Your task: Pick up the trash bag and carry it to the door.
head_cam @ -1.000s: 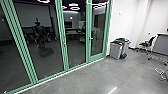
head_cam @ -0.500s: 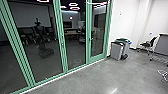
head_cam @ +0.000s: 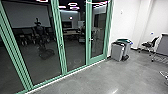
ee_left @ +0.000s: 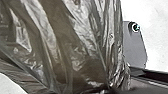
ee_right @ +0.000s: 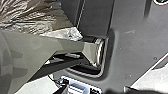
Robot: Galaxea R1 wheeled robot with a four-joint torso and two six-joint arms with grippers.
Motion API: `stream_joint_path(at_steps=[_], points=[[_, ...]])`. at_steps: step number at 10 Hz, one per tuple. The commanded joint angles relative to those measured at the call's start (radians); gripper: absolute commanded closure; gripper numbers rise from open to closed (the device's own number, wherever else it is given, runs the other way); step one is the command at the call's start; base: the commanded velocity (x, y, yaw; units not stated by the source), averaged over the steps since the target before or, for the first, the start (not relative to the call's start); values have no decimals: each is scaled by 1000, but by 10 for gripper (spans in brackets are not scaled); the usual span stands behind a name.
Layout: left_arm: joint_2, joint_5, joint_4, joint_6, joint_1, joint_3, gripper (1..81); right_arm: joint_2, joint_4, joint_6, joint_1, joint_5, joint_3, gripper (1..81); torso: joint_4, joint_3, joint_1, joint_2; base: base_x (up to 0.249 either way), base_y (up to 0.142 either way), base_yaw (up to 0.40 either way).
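Both grippers: can't tell from the wrist views whether the left gripper or the right gripper is apart, together or clamped on anything. Trash bag: translucent, brownish, heavily creased, large in left wrist view, also in right wrist view, close by the robot's wide dark plate. What supports it, can't tell. Its exact position relative to the door can't be read from these views either.

Landmark = green-framed glass door in head view, ahead of the robot with floor between. Lever-type handle on the door's left side. Left of the door: tall glass panels in matching green frames, running toward the robot. Dark robot-like shape shows in that glass, plus a pale screen and pinkish ring lights, all left of the door too.

Right of the door: white wall, then grey bin standing upright near the door, second bin with green on top just beyond it. Further right, well apart from the door: dark chair, then grey desk. Smooth grey floor in front of the door.
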Motion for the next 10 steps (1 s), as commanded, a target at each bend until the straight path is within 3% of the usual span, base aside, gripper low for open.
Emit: stream_joint_path(at_steps=[1, 10], points=[[4, 56, 8, 7, -57, -5, 811, 3, -5, -1, 44, -61, 7, 10, 0, 0, 0, 0, 178, 0, 0], [16, 56, 8, 7, -56, -23, 811, 13, -6, -1, 37, -45, -5, 10, 0, 0, 0, 0, 178, 0, 0]])
